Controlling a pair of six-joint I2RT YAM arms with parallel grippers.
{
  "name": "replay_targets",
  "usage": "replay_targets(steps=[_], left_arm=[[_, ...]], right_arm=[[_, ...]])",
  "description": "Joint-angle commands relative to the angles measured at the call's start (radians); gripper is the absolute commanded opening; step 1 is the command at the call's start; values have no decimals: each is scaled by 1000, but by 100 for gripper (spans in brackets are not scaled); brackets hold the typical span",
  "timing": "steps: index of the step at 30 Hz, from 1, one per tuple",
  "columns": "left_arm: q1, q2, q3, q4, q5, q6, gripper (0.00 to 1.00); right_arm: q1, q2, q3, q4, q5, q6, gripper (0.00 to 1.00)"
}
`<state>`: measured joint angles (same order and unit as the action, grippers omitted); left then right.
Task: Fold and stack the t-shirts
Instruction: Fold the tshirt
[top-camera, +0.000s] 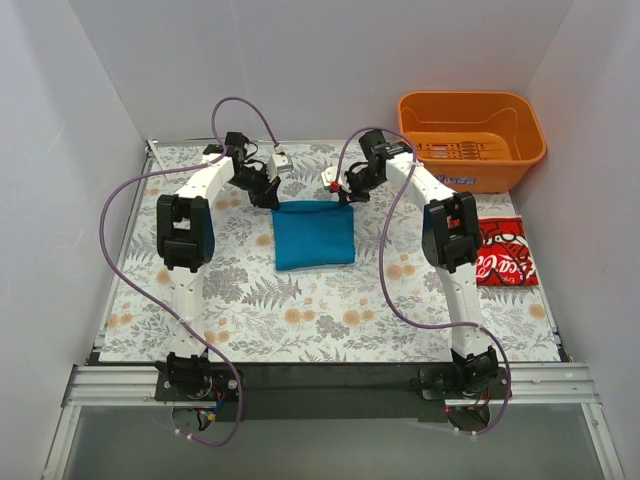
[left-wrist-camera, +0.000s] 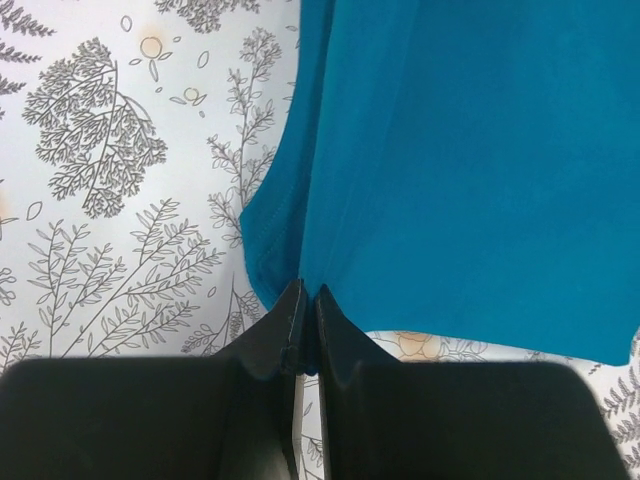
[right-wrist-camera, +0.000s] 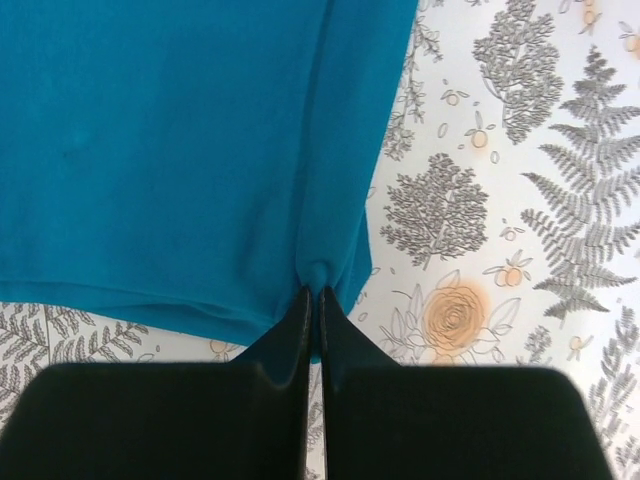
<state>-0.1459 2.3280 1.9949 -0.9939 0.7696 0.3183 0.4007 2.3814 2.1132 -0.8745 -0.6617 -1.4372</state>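
Note:
A teal-blue t-shirt (top-camera: 313, 237) lies folded into a rough rectangle at the middle of the table. My left gripper (top-camera: 268, 192) is shut on its far left corner, and the pinched cloth (left-wrist-camera: 290, 250) bunches at the fingertips. At the far right corner my right gripper (top-camera: 343, 190) is shut on the shirt too, with cloth (right-wrist-camera: 320, 270) gathered between its jaws. The red t-shirt (top-camera: 503, 252) with white lettering lies folded at the table's right edge, apart from both grippers.
An orange plastic basket (top-camera: 470, 140) stands at the back right corner. The table wears a floral patterned cloth (top-camera: 300, 310). White walls close in the left, back and right sides.

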Motion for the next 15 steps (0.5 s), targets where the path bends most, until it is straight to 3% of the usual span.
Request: replay_targets(steps=[1, 8, 15], left_arm=[[6, -67, 32, -52, 31, 53, 0], [-1, -147, -5, -34, 51, 76, 0], [-9, -99, 25, 49, 28, 42, 0]], right_arm=[[-22, -96, 1, 11, -12, 1, 1], [-26, -226, -117, 14, -29, 20, 1], [-53, -133, -53, 12, 10, 34, 1]])
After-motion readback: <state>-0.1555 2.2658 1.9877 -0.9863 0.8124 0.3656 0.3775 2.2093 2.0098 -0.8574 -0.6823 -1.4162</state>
